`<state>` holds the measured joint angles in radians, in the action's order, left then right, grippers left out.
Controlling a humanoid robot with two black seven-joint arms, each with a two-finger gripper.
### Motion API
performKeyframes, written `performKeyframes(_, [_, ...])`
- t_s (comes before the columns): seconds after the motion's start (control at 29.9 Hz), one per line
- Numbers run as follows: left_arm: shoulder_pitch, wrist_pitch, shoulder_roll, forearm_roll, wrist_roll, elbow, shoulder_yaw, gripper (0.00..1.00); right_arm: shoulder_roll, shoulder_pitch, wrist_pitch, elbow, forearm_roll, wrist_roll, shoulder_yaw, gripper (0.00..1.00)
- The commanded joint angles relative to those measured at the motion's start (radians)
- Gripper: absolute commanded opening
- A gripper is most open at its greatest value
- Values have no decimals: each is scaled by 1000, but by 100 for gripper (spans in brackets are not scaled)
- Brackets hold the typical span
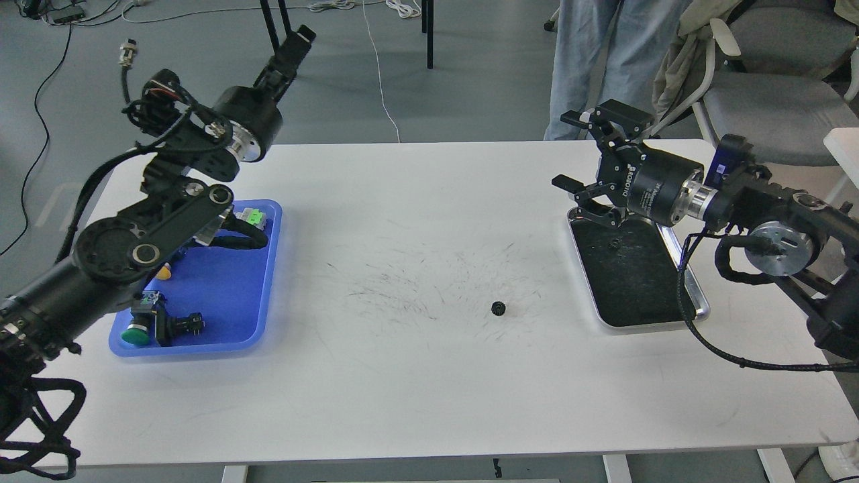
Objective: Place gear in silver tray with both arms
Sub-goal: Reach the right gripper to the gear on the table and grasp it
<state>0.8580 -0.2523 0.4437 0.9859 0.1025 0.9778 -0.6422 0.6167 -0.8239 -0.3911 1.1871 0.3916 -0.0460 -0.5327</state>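
Note:
A small black gear [498, 308] lies alone on the white table, left of the silver tray [696, 296]. The tray has a dark floor and holds another tiny dark part [612, 244] near its far end. My right gripper [574, 164] is open and empty. It hangs over the tray's far left corner and points left. My left gripper [295, 41] is raised high at the far left, beyond the table's back edge and well away from the gear. Its fingers are seen edge-on and cannot be told apart.
A blue plastic tray [265, 282] with several push-button switches sits at the left, partly behind my left arm. A person's legs [590, 60] stand behind the table. A grey chair [772, 100] is at the back right.

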Motion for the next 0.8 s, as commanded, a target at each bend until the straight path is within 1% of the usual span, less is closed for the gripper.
performKeyframes(0.0, [1,11,108,-223,3,-1,1,98,1,-138,18,26,162,-5,215,96])
performKeyframes(0.07, [1,31,151,-332,3,-1,1,98,-11,-217,35,46,239,-5,348,96])
performKeyframes(0.13, [1,68,193,-410,3,-1,-1,98,-34,-297,44,52,276,-5,463,96])
performKeyframes(0.23, [-7,129,233,-518,9,-2,1,98,-103,-426,44,51,308,-5,638,97])
performKeyframes(0.33, [-13,131,240,-535,35,-8,2,98,-176,-546,43,51,331,-11,802,97])
performKeyframes(0.37, [-13,130,242,-535,42,-11,4,98,-207,-578,38,49,332,-18,851,97])
performKeyframes(0.47, [-16,127,242,-533,55,-13,7,98,-302,-665,31,42,340,-73,999,97])
performKeyframes(0.54, [-16,126,242,-533,60,-13,10,98,-359,-696,31,35,342,-95,1066,97])
performKeyframes(0.64, [-16,126,242,-532,62,-13,12,98,-410,-699,28,5,342,-103,1108,97])
performKeyframes(0.77, [-16,119,240,-532,62,-13,13,98,-448,-684,17,-46,342,-112,1135,96])
